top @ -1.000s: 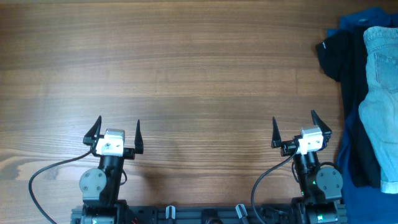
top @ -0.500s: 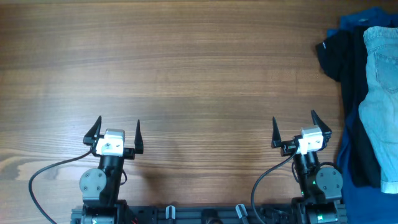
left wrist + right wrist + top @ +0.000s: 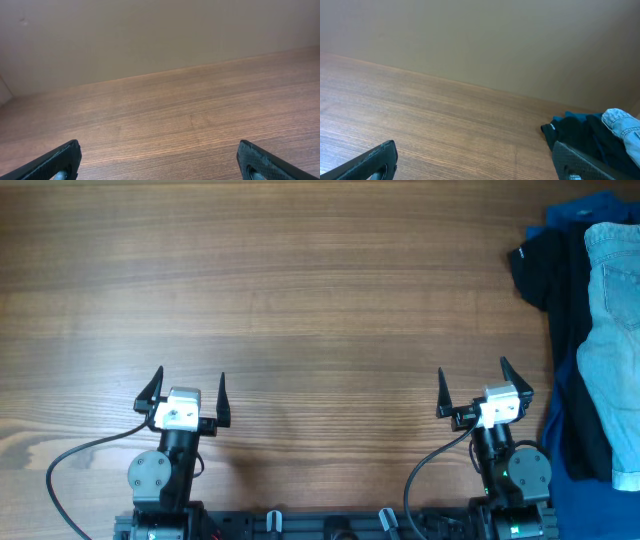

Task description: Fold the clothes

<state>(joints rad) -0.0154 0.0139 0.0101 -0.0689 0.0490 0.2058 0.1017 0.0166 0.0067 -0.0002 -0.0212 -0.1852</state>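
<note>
The light blue faded denim shorts (image 3: pixel 612 340) lie crumpled in a pile at the table's right edge, partly cut off by the frame. A bit of them shows at the far right of the right wrist view (image 3: pixel 624 126). My left gripper (image 3: pixel 186 385) is open and empty near the front edge, far left of the pile; its wrist view (image 3: pixel 159 159) shows only bare wood between the fingers. My right gripper (image 3: pixel 472 380) is open and empty, a short way left of the pile, with nothing between its fingers (image 3: pixel 475 160).
A black garment (image 3: pixel 552 280) and a dark blue cloth (image 3: pixel 580 212) lie under and beside the shorts at the right edge. The wooden table (image 3: pixel 300 300) spreads left of the pile. A plain wall (image 3: pixel 150 35) stands behind the table's far edge.
</note>
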